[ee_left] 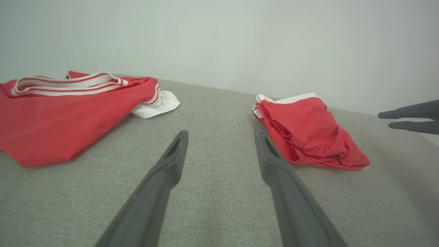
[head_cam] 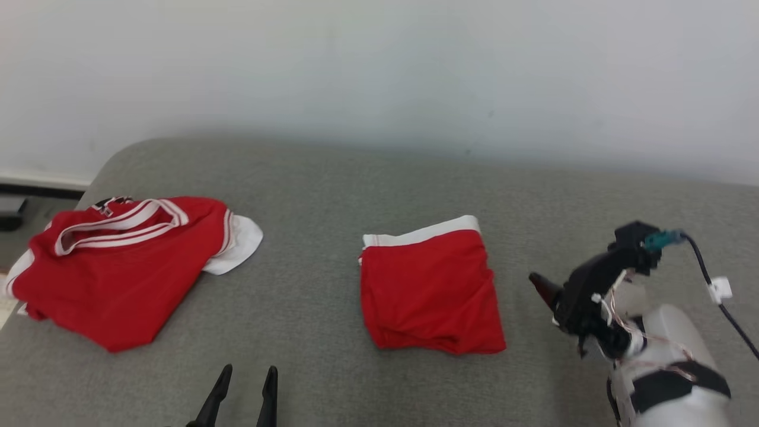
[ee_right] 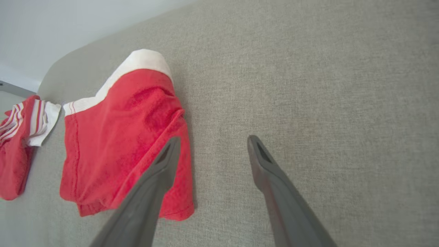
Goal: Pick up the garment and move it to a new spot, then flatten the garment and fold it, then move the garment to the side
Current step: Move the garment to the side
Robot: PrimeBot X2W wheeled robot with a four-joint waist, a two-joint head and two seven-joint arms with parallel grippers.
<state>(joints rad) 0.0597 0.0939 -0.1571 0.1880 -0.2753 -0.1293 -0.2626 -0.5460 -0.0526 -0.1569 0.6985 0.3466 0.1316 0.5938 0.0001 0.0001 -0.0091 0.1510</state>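
Two grippers, left gripper (ee_left: 221, 135) and right gripper (ee_right: 212, 140), spread wide and empty; folded red garment (head_cam: 430, 290) mid-frame on grey cushion (head_cam: 320, 178), likely soft, light, prone to unfolding, so best pinched through all layers at lower folded edge.

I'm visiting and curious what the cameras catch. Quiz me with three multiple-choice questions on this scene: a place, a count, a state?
1. The folded shorts lie: A) on the jersey; B) right of it, apart; C) under it.
2. Red garments on the grey surface: A) one; B) two; C) four.
3. The right tool is: A) open, empty; B) shut on shorts; C) shut on jersey.
Answers: B, bare grey surface between them; B, jersey plus shorts; A, its fingers stand apart, holding nothing.
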